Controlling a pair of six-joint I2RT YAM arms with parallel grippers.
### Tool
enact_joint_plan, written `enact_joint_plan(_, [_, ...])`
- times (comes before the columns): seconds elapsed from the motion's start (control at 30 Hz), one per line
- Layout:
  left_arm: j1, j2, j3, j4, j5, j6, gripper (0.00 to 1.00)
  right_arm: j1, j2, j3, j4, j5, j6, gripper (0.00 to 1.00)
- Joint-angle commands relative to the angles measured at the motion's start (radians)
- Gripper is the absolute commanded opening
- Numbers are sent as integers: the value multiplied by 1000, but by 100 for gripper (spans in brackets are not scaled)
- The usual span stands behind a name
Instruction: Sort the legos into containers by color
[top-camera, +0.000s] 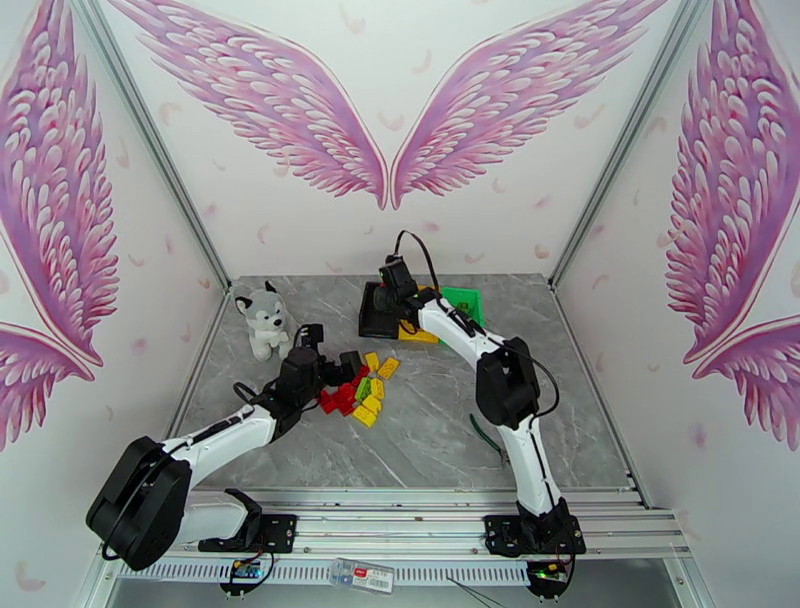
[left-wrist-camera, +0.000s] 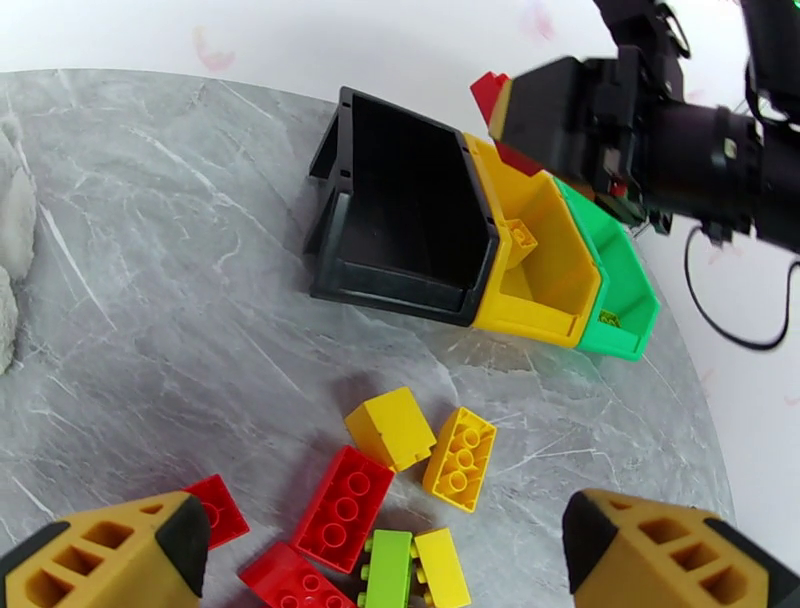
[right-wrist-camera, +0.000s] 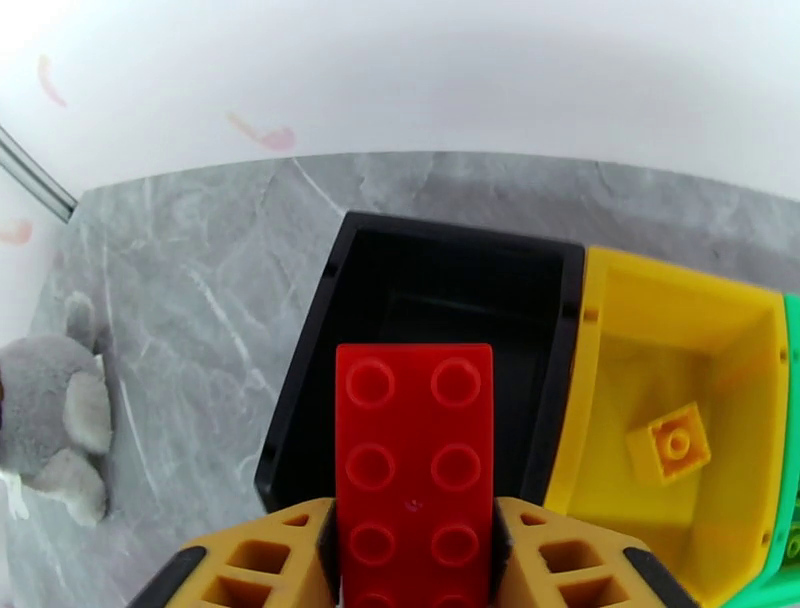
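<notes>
Legos lie mostly in a loose heap (top-camera: 362, 392) of red, yellow and green on the bench (top-camera: 440, 440), nearer than and slightly left of the three joined containers (left-wrist-camera: 530, 318). One red lego (right-wrist-camera: 415, 450) sits studs-up between the right jaws, which are closed against its long flat sides, and it is poised over the near rim of the black bin (right-wrist-camera: 450, 232). A yellow brick (right-wrist-camera: 668, 443) lies in the yellow bin (right-wrist-camera: 690, 275) just to the right. The left jaws stand wide open and empty above the heap. These bricks look light, rigid and smooth, so a pinch across two flat opposite sides, clear of studs and neighbours, should hold best.
</notes>
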Motion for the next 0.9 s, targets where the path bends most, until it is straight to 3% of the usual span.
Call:
enact_joint_plan(0.0, [2, -1, -8, -5, -1, -3, 99, 9, 9, 68, -110, -48, -32, 62])
enact_joint_plan(0.17, [2, 3, -6, -5, -1, -1, 99, 18, -139, -129, -17, -76, -40, 67])
enact_joint_plan(0.53, [10, 17, -7, 1, 4, -13, 99, 73, -613, -882, 307, -108, -17, 78])
enact_joint_plan(0.73, [18, 58, -8, 29, 37, -43, 99, 153, -752, -1175, 431, -132, -10, 81])
enact_joint_plan(0.87, [27, 82, -7, 43, 53, -59, 99, 238, -765, -1271, 482, -136, -16, 81])
